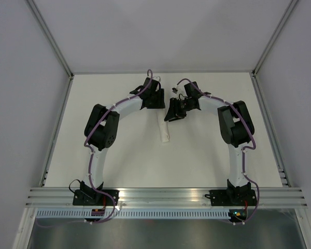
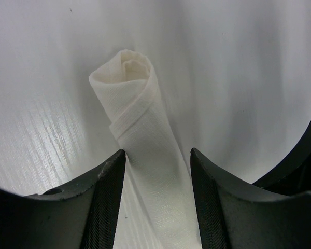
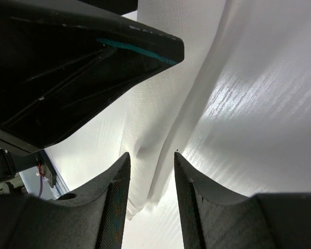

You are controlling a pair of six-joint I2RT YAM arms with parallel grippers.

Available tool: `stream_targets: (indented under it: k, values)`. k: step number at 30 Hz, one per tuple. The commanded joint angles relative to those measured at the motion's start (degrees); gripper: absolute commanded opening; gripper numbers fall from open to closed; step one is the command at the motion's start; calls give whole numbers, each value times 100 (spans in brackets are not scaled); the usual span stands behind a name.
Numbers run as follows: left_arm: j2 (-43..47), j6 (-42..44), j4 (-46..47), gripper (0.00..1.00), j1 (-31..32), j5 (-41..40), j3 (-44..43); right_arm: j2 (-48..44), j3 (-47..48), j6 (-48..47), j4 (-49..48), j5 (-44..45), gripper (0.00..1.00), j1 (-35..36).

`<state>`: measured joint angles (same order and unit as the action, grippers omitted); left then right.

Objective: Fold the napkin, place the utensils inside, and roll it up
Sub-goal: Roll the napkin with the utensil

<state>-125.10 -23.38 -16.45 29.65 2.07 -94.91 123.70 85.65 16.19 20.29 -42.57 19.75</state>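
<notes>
The napkin (image 1: 164,130) lies on the table rolled into a narrow white tube, its spiral end showing in the left wrist view (image 2: 127,67). No utensils show in any view. My left gripper (image 2: 157,151) straddles the roll, open, with bare table showing on both sides of the cloth; from above it sits at the roll's far end (image 1: 155,104). My right gripper (image 3: 151,154) is open around the other stretch of the napkin (image 3: 155,104). Its left finger (image 3: 116,197) sits against the cloth and there is a gap at its right finger. From above, the right gripper (image 1: 172,115) is just right of the roll.
The two wrists are close together at the far middle of the white table (image 1: 119,155). The left arm's dark body (image 3: 67,67) looms just above the right gripper. Metal frame rails (image 1: 57,129) edge the table left and right.
</notes>
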Motion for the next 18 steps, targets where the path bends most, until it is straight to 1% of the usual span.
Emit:
stream_targets:
  k: [1, 8, 13, 18]
  values:
    - [214, 246, -78, 59, -3, 31, -194, -259, 216, -19, 159, 99, 46, -41]
    - [319, 272, -95, 59, -29, -22, -133, -311, 216, -54, 177, 91, 46, -59]
    - [416, 342, -69, 60, -38, 232, -194, -390, 207, -98, 194, 100, 47, -94]
    - [697, 413, -78, 61, -108, 268, -177, -495, 303, -220, 264, 82, 48, -199]
